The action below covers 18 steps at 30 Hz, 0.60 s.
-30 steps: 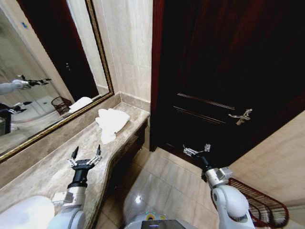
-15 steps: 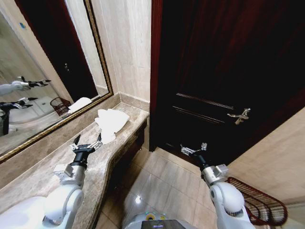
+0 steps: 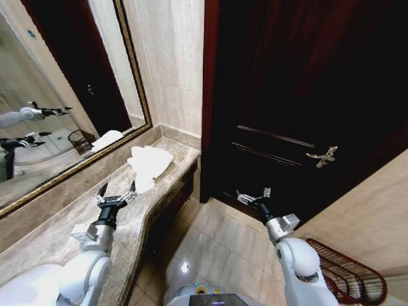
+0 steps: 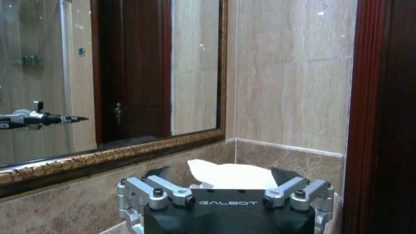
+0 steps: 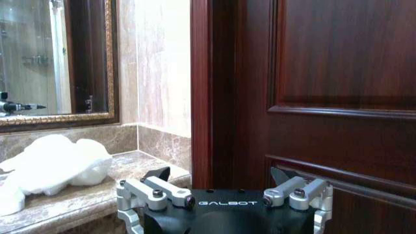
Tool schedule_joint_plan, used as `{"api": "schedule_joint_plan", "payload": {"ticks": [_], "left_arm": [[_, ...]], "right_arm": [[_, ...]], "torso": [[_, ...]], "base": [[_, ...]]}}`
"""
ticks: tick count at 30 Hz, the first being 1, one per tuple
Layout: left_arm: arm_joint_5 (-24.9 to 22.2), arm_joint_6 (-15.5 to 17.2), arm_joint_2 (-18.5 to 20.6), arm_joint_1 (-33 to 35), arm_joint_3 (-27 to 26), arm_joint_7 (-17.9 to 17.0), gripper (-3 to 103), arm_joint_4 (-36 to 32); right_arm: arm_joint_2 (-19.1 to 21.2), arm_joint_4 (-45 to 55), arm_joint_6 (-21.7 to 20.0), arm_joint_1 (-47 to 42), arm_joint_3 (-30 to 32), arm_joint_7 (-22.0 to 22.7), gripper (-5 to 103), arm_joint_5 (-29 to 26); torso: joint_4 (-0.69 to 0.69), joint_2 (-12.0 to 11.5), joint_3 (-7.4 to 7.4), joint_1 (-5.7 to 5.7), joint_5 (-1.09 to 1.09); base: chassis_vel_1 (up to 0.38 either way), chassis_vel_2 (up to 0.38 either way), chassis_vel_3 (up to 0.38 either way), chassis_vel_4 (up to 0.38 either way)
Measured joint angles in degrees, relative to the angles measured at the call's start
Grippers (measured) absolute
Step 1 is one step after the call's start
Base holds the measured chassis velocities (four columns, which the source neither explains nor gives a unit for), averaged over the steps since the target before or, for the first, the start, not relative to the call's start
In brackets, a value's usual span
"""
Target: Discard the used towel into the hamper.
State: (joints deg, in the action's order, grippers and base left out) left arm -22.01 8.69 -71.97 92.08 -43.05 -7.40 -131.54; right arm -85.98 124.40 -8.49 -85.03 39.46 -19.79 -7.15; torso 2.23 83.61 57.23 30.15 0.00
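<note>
So far nothing is done: towel (image 3: 150, 163) lies on surface (image 3: 57, 236), hamper (image 3: 347, 274) on floor. Left pincer (image 3: 115, 194) spread near towel, w/o touching; right pincer (image 3: 252, 194) spread too.

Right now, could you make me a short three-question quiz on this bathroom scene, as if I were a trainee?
1. True or false: the crumpled white towel is held in the left gripper.
2. Which gripper hangs in front of the dark wooden door: A) left, B) right?
3. What does the towel rest on?

Key:
1. False. The towel lies on the beige marble counter; the left gripper is open, just short of it.
2. B. The right gripper is open above the floor, in front of the door.
3. The counter, below the gold-framed mirror. The reddish-brown wire hamper stands on the floor by the right arm.
</note>
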Motion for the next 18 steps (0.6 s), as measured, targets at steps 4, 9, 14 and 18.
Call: {"api": "schedule_joint_plan", "payload": {"ticks": [4,9,14,18], "left_arm": [[0.2,-0.5,-0.1,0.3,0.0,0.1,100,0.0],[0.2,-0.9,-0.2,0.5,-0.2,0.5,100,0.1],[0.3,-1.0,-0.3,0.6,-0.2,0.9,100,0.1],[0.5,-1.0,-0.5,0.9,-0.2,1.1,100,0.1]], "right_arm": [[0.0,0.1,0.1,-0.2,0.1,-0.1,100,0.0],[0.0,0.5,0.2,-0.3,0.2,-0.1,100,0.0],[0.1,0.7,0.2,-0.4,0.3,-0.2,100,-0.1],[0.2,0.9,0.2,-0.5,0.4,-0.6,100,-0.1]], "torso": [[0.00,0.0,0.00,0.00,0.00],[0.00,0.0,0.00,0.00,0.00],[0.00,0.0,0.00,0.00,0.00],[0.00,0.0,0.00,0.00,0.00]], "base": [[-0.054,0.061,0.073,-0.054],[-0.059,0.049,0.057,-0.046],[-0.011,0.004,0.010,-0.009],[0.000,0.000,0.000,0.000]]}}
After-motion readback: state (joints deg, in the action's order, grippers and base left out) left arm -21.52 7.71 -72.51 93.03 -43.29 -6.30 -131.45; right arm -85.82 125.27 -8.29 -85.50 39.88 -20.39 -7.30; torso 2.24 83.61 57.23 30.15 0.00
